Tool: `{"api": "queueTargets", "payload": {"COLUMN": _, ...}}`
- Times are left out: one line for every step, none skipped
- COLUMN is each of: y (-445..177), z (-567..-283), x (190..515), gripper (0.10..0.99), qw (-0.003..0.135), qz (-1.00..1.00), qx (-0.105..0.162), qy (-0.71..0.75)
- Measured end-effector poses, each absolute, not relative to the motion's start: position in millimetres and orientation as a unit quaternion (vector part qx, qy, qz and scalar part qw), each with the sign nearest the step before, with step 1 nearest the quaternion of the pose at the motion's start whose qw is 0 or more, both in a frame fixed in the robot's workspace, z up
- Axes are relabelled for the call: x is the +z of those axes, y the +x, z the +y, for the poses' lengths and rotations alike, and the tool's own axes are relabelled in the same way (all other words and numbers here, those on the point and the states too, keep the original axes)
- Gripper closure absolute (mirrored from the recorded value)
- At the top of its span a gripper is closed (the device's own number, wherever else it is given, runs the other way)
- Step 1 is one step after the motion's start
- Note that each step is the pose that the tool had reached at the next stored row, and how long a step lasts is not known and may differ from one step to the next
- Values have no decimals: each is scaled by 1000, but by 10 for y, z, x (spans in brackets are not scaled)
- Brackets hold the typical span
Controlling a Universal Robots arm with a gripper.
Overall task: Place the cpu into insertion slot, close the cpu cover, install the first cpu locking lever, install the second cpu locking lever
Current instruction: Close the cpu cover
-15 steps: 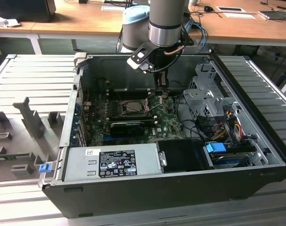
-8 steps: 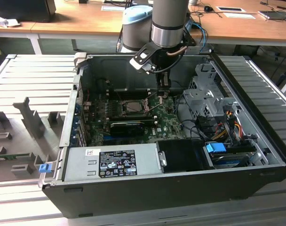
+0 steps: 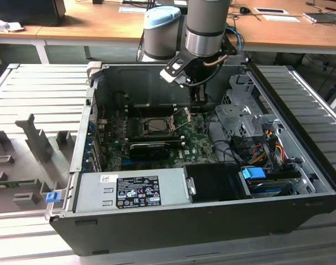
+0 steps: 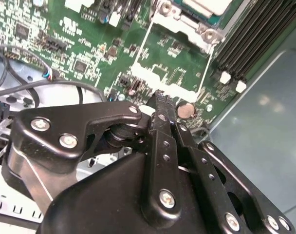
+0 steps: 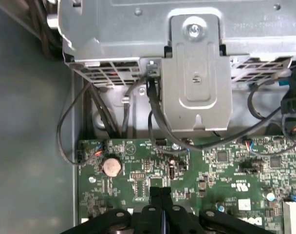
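My gripper (image 3: 199, 99) hangs inside the open computer case, just to the exterior view's right of the insertion slot (image 3: 157, 126) on the green board. Its black fingers are shut against each other with nothing between them in both wrist views (image 4: 160, 96) (image 5: 160, 192). The cpu (image 4: 206, 5) shows as a pale grey square with a tan-green edge lying in the socket. The cpu cover (image 4: 187, 34), a thin metal frame with a big window, is swung open beside the socket, with green board showing through the window. The fingertips are just beyond the frame's far edge, beside a coin battery (image 4: 185, 111).
Black memory slots (image 4: 250, 39) run along one side of the socket. A metal drive cage (image 5: 196, 73) with trailing cables stands close ahead of the fingers. A long black card (image 3: 148, 148), the power supply (image 3: 129, 190) and bundled cables (image 3: 256, 149) lie in the rest of the case.
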State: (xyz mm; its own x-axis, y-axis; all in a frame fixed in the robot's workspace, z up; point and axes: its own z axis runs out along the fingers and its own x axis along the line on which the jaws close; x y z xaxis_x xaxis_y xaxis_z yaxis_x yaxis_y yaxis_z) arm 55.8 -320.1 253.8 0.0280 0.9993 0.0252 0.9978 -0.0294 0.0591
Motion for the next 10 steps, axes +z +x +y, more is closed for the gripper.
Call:
{"api": "queueTargets", "payload": {"y": 573, "z": -3201, "x": 2536, "gripper": 980, "qw": 12, "qz": 697, "qx": 30, "qy": 717}}
{"api": "queueTargets", "payload": {"y": 589, "z": -3200, "x": 2534, "gripper": 980, "qw": 12, "qz": 697, "qx": 30, "qy": 717}}
{"api": "queueTargets", "payload": {"y": 601, "z": -3201, "x": 2532, "gripper": 980, "qw": 12, "qz": 697, "qx": 29, "qy": 717}}
{"api": "queueTargets", "payload": {"y": 614, "z": -3201, "x": 2525, "gripper": 980, "qw": 12, "qz": 697, "qx": 29, "qy": 716}}
{"api": "queueTargets", "payload": {"y": 615, "z": -3201, "x": 2513, "gripper": 980, "qw": 12, "qz": 697, "qx": 29, "qy": 716}}
{"api": "queueTargets", "payload": {"y": 615, "z": -3201, "x": 2498, "gripper": 980, "qw": 12, "qz": 697, "qx": 29, "qy": 716}}
{"api": "queueTargets", "payload": {"y": 616, "z": -3201, "x": 2478, "gripper": 980, "qw": 12, "qz": 697, "qx": 29, "qy": 716}}
{"api": "queueTargets", "payload": {"y": 616, "z": -3201, "x": 2460, "gripper": 980, "qw": 12, "qz": 697, "qx": 29, "qy": 716}}
{"api": "queueTargets", "payload": {"y": 617, "z": -3201, "x": 2438, "gripper": 980, "qw": 11, "qz": 698, "qx": 29, "qy": 716}}
{"api": "queueTargets", "payload": {"y": 616, "z": -3201, "x": 2429, "gripper": 980, "qw": 11, "qz": 698, "qx": 29, "qy": 715}}
